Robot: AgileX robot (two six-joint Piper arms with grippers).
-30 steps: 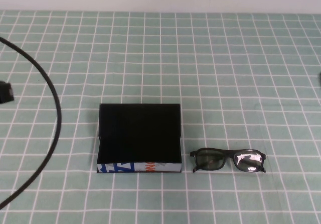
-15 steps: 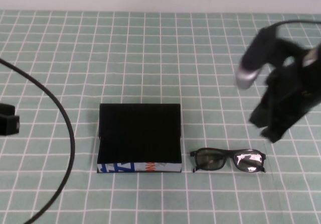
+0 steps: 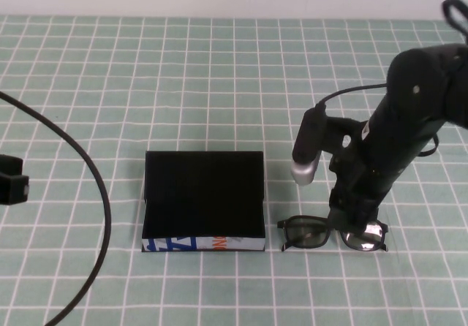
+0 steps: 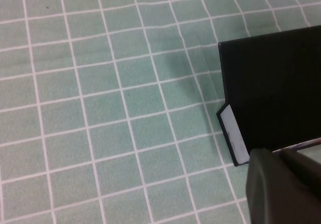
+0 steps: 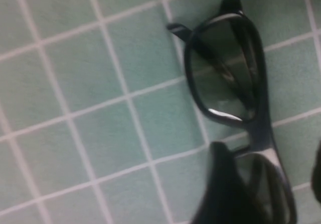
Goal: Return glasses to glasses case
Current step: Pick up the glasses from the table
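The glasses case [image 3: 203, 202] lies flat on the desk [image 3: 219, 77] a little left of centre, its black flap lid open toward the far side and its white printed edge (blue and orange lettering) facing the near side. The glasses [image 3: 333, 234] lie just right of the case, apart from it, at the level of its near edge, lenses facing the near side, the frame running left to right. The desk is covered with a green cloth gridded in white lines.

The right hand [image 3: 349, 220] hangs directly over the glasses, near the bridge and the right lens, with the dark arm rising from it toward the far right. In the right wrist view one dark finger [image 5: 228, 194] stands beside the bridge of the glasses [image 5: 228, 83], with the edge of the other showing across the frame, so the hand is spread apart with the frame between its fingers and not clenched on it.

The left hand [image 3: 12, 180] sits at the left edge of the desk, well apart from the case; it is clenched shut on nothing. A black cable [image 3: 95, 194] curves across the desk beside it
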